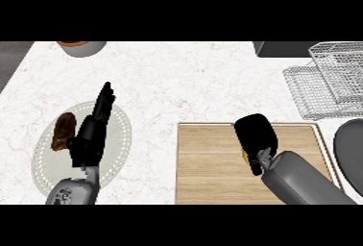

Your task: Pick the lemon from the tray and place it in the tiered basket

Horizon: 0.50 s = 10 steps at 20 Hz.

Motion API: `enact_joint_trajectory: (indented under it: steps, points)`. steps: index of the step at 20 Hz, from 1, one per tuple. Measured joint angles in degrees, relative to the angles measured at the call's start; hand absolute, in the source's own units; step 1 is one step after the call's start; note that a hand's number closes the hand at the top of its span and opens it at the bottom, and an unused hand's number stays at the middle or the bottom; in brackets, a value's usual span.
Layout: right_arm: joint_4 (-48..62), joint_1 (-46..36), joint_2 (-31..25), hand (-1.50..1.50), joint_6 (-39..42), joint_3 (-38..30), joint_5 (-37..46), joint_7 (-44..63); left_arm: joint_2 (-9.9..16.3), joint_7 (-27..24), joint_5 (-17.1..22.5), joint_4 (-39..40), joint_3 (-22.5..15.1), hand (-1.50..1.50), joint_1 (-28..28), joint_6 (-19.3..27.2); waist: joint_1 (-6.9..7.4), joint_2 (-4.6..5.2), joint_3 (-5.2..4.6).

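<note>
Over the wooden tray (212, 163) at lower right, the right hand (255, 134) curls around the lemon (245, 156), mostly hiding it. The left hand (96, 127) rests with fingers straight at left. The basket (326, 81) stands at upper right.

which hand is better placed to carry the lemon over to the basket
The right robot hand. It is over the tray, curled down onto the lemon, whose yellow shows beneath it, and the basket stands on that same side. The left robot hand rests open over a placemat, farther away.
</note>
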Motion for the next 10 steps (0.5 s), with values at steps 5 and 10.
enact_joint_trajectory:
  steps: [5,10]
  points:
    - [1.1,4.2,-4.5,1.5,-7.9,-2.6,2.8,-6.8,-0.4,-0.5,-0.4,0.1,0.1,0.0,0.5,0.2,-0.18,-0.38,-0.24]
    - [0.8,12.3,-10.8,1.5,-15.6,-9.4,0.3,-12.2,0.0,-0.5,-0.2,0.9,1.2,0.0,-0.4,0.0,-0.72,-0.47,-0.29]
